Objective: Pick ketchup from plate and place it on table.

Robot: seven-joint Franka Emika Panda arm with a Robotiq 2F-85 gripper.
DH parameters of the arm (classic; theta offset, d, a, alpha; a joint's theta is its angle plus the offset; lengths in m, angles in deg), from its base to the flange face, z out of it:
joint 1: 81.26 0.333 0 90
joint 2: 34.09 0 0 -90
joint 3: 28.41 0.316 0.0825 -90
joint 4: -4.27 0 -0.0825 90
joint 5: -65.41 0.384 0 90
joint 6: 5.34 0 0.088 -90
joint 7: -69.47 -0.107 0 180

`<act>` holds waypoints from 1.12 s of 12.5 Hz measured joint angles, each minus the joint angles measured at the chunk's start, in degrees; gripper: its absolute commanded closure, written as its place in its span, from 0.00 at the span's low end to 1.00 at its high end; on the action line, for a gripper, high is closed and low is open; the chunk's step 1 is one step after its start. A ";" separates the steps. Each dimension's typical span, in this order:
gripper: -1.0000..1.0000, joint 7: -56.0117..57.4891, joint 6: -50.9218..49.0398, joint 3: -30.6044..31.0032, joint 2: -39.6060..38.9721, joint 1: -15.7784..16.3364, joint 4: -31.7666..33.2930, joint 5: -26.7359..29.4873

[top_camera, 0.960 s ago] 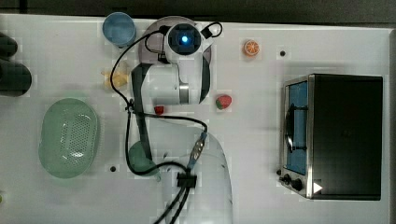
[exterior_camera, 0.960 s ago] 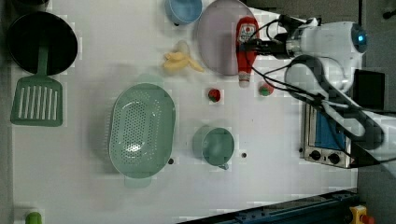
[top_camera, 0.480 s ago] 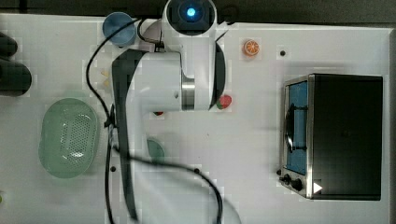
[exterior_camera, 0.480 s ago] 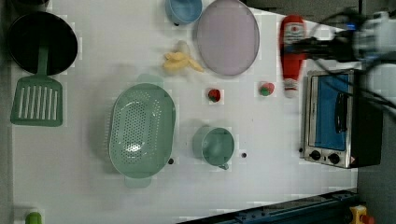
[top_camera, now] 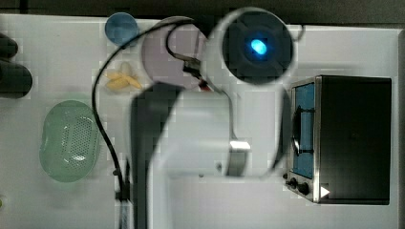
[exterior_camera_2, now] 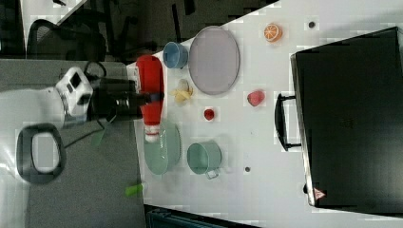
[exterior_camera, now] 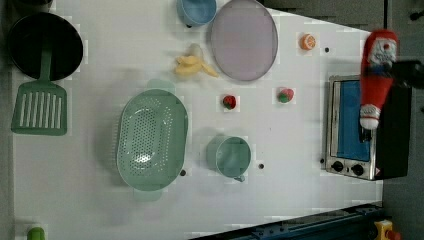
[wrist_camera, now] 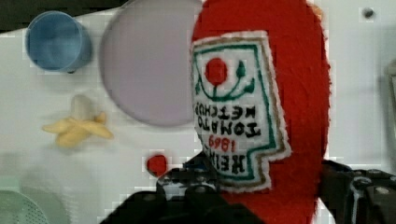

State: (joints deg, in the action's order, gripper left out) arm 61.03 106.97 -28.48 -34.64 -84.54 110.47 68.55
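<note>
The ketchup (wrist_camera: 261, 107), a red bottle with a white printed label, hangs high in the air with my gripper (wrist_camera: 271, 198) shut on its lower body. The dark fingers (wrist_camera: 187, 193) press it from both sides. In the left view the ketchup (exterior_camera: 377, 75) appears over the oven's edge, cap pointing down the picture. In the right view the ketchup (exterior_camera_2: 151, 97) sits in my gripper (exterior_camera_2: 145, 99), off the table's left edge as pictured. The mauve plate (exterior_camera: 244, 40) lies bare on the white table (exterior_camera: 300, 200). The plate (wrist_camera: 144, 70) is left of the bottle in the wrist view.
A blue cup (exterior_camera: 196, 10) and a banana toy (exterior_camera: 192, 65) lie beside the plate. A green basket (exterior_camera: 150, 140), teal mug (exterior_camera: 229, 156), two small red toys (exterior_camera: 229, 102) and an orange slice (exterior_camera: 307, 41) dot the table. A toaster oven (exterior_camera: 360, 130) stands at the left view's right.
The ketchup has come up off the plate in my gripper and moved toward the left view's right, much higher above the table. The plate now lies bare.
</note>
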 measured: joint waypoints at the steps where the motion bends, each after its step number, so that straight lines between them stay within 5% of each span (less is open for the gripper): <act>1: 0.40 0.00 1.01 -1.38 2.31 -0.22 3.58 0.00; 8: 0.40 0.00 21.08 -2.32 -0.37 -1.47 29.32 -0.14; 12: 0.40 0.00 29.72 -0.96 -9.45 -0.63 32.56 -0.03; 14: 0.28 0.00 32.80 -0.81 -13.07 -0.56 32.68 0.05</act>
State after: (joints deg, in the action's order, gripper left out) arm 61.03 139.77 -29.29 -47.70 -85.10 143.14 68.60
